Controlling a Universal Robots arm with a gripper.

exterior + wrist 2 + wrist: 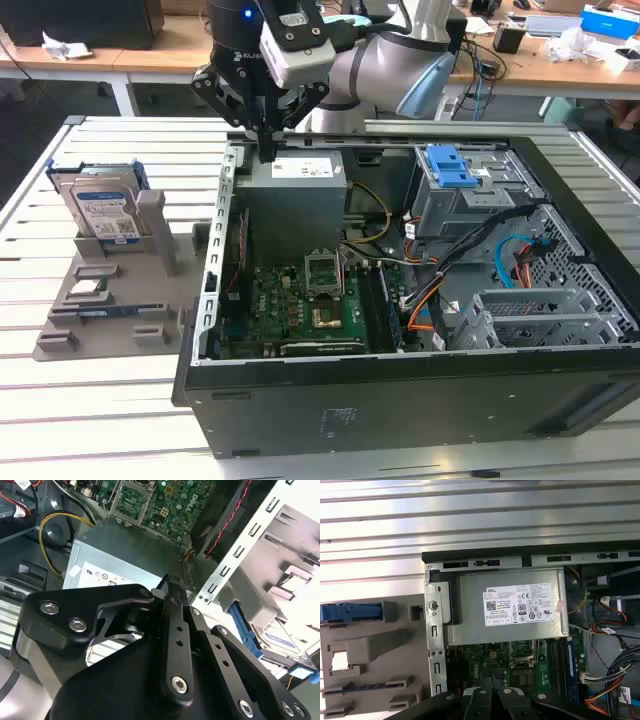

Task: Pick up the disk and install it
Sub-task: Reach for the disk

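Black two-finger gripper was empty, fingers pressed together, just above rim of open dark computer case. Flat silver-grey disk with blue frame stood upright in grey plastic holder, well apart from gripper, outside case. Risk, in my judgement: descending there, fingertips strike case rim; closed fingers cannot take disk.

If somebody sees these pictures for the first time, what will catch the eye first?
First, the large open computer case on the slatted table, its green motherboard exposed. Next, the black gripper, fingers together, hangs by the grey metal box at the case's rim. At the exterior view's left, the blue-framed disk stands upright in a grey holder.
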